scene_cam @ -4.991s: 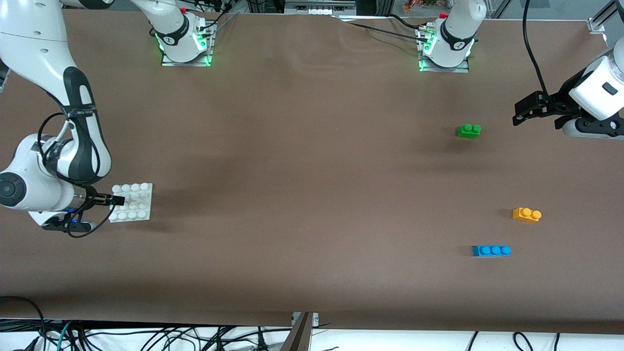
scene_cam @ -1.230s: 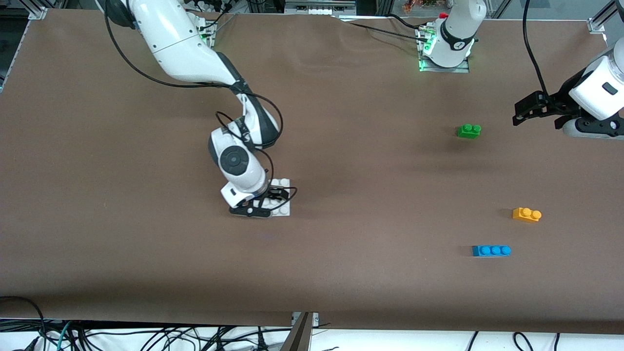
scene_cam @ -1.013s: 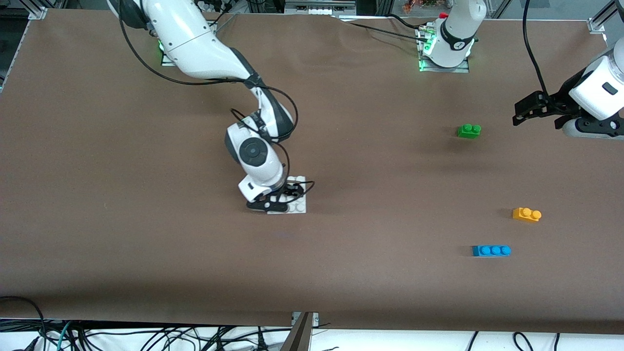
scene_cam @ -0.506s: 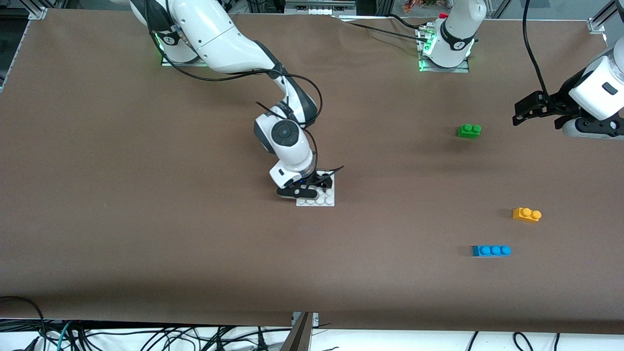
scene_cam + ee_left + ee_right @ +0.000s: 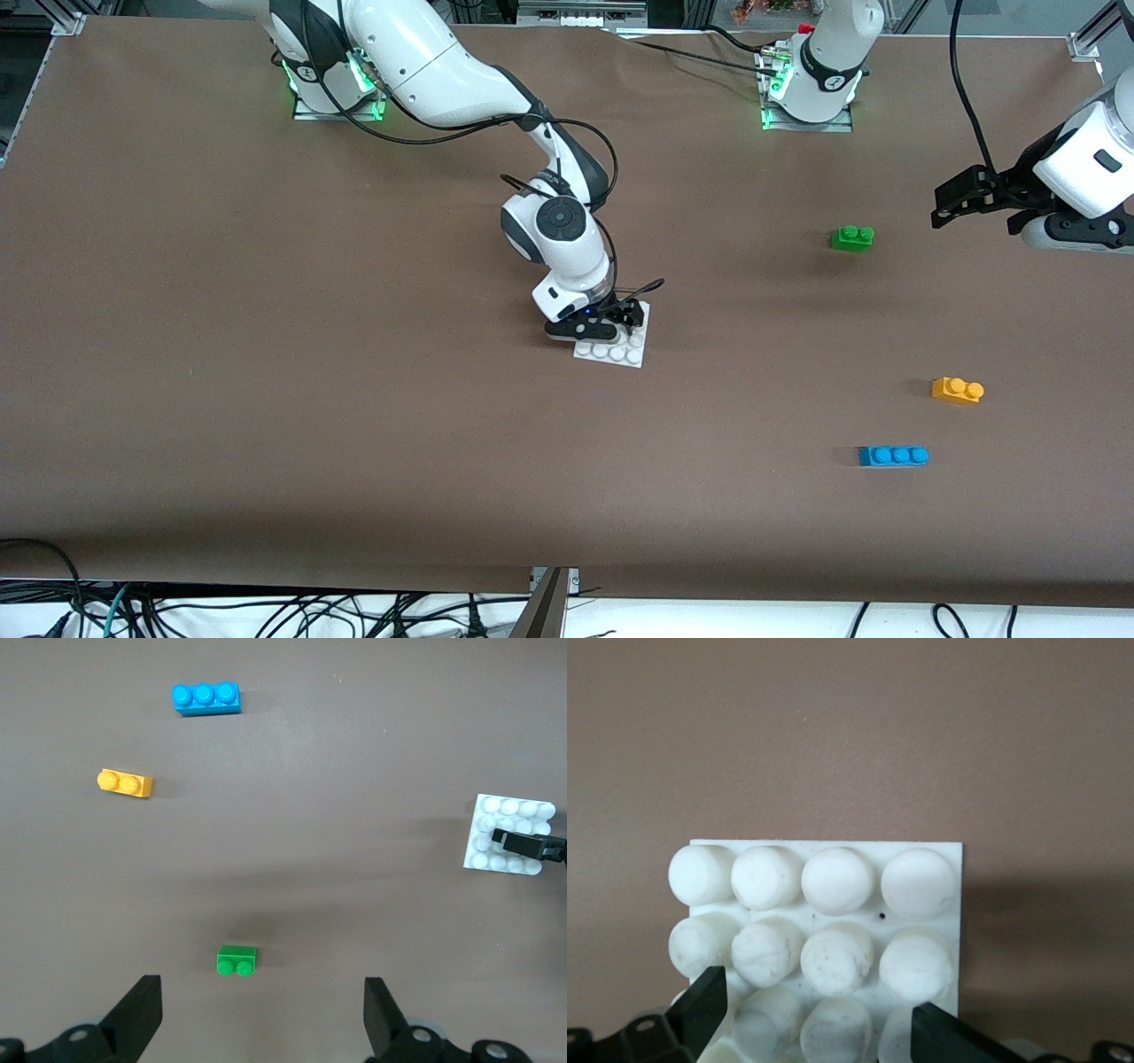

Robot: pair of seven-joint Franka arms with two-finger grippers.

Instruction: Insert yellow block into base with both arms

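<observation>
The white studded base (image 5: 611, 353) is near the middle of the table, with my right gripper at one edge, which is open. I cannot tell whether the base touches the table. In the right wrist view the base (image 5: 833, 895) fills the space between the two fingers of the right gripper (image 5: 819, 1023). The yellow block (image 5: 957, 390) lies on the table toward the left arm's end. My left gripper (image 5: 961, 199) is open and empty, held above the table and waiting. Its wrist view shows the yellow block (image 5: 125, 782) and the base (image 5: 496, 850).
A green two-stud brick (image 5: 852, 237) lies farther from the front camera than the yellow block. A blue three-stud brick (image 5: 893, 455) lies nearer. In the left wrist view the green brick (image 5: 237, 960) is just off the open left gripper (image 5: 261, 1023).
My right arm has moved the base from the right arm's end of the table to near the middle. The left arm and the bricks have not moved.
</observation>
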